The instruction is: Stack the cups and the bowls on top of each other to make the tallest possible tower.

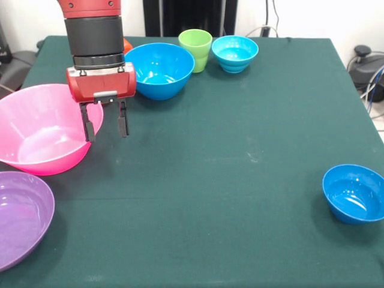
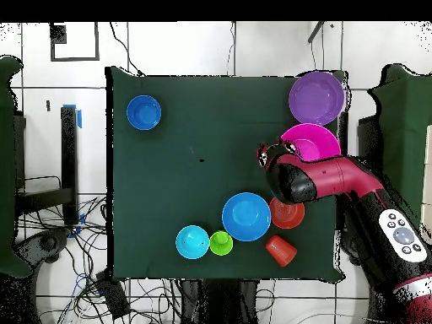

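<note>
I see the gripper [image 1: 106,125] hanging over the right rim of the pink bowl [image 1: 36,135], its two fingers [image 1: 89,127] spread apart with nothing between them. From overhead the arm [image 2: 337,179] covers the lower half of that bowl. The purple bowl [image 1: 18,213] sits just beside the pink one, at the tabletop's [image 1: 240,150] corner, their rims near or touching; I cannot tell which. The blue bowl [image 1: 159,69] stands just past the gripper, with the green cup [image 1: 195,49] close against its side and the cyan bowl [image 1: 234,53] next along, the three in a row. Overhead I also make out the orange bowl [image 2: 288,213] touching the blue bowl, and the orange cup [image 2: 280,250] on its side near the edge. The dark blue bowl [image 1: 354,193] sits alone, well apart from the rest. Every piece is on the cloth singly; none sits on another.
</note>
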